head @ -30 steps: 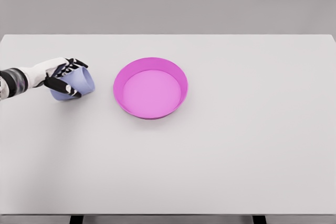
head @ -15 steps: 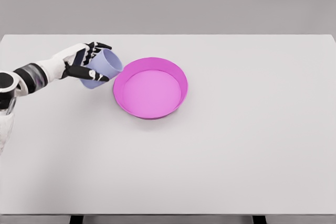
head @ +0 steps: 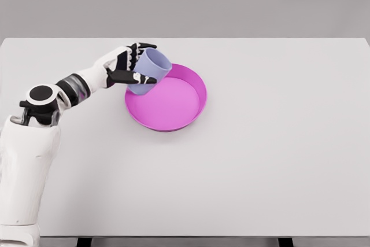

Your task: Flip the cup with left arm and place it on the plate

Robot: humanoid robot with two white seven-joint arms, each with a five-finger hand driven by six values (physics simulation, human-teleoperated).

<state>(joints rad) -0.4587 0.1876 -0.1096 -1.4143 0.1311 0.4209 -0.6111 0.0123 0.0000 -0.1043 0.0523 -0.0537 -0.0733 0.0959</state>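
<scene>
- plate [head: 173, 111] on the table [head: 277, 160], left of its middle
- cup [head: 149, 71] tilted over the plate's far-left rim, in the left hand [head: 124, 65]

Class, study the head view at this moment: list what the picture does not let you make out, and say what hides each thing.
- Cup: the side under the left robot hand is covered by its fingers; whether it touches the plate cannot be told.
- Plate: part of its upper-left rim is behind the cup.
- Right arm: outside the head view.
- Table: its legs are cut off by the bottom edge.
</scene>
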